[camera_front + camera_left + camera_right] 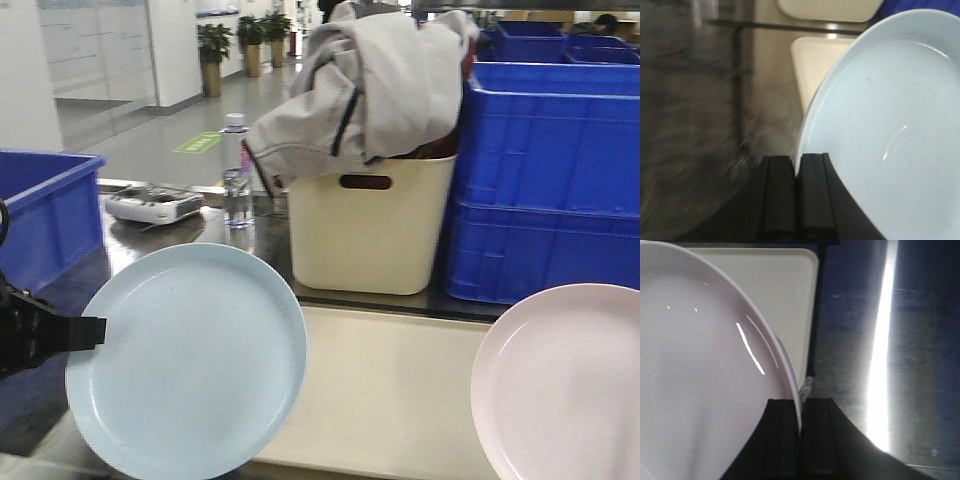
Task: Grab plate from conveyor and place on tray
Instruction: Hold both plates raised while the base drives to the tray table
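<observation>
A pale blue plate (190,360) (890,125) is held tilted up over the left end of the cream tray (390,390). My left gripper (98,332) (797,160) is shut on its left rim. A pink plate (570,385) (700,380) hangs tilted over the tray's right end, and my right gripper (801,402) is shut on its rim. The front view does not show the right gripper. In both wrist views the tray (812,65) (770,285) lies bare beneath the plates. The conveyor is out of view.
Behind the tray stands a tall cream tub (370,235) with a grey jacket (370,80) draped over it. Stacked blue crates (550,180) are at the right, another blue crate (45,215) at the left. A water bottle (236,175) and a white device (155,205) sit further back.
</observation>
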Motion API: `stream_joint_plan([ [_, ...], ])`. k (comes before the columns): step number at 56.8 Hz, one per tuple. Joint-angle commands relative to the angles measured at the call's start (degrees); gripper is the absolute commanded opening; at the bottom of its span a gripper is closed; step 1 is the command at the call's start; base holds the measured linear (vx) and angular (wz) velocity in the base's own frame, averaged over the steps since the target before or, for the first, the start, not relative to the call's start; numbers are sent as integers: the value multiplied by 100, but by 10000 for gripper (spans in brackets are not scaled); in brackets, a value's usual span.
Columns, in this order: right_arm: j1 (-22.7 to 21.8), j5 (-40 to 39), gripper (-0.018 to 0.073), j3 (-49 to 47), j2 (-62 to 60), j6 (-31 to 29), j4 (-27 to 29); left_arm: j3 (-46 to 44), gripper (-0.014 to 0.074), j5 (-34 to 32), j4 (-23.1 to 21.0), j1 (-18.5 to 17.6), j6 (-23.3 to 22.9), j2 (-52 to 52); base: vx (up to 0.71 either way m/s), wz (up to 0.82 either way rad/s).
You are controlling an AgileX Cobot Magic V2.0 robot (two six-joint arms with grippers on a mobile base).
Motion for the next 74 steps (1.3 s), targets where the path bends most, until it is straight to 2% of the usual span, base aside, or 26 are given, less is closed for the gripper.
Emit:
stream_joint_plan([
  [1, -31, -403, -10, -167, -56, -49, -42, -174, -2, -367, -200, -28, -44, -139, 28, -71],
  [21, -31, -403, -10, -167, -56, -49, -42, -174, -3, -373, -200, -28, -44, -128, 22, -43],
  [74, -31, -418, -10, -167, -56, -49, -42, -174, -3, -373, -200, -28, -44, -129, 5, -2],
])
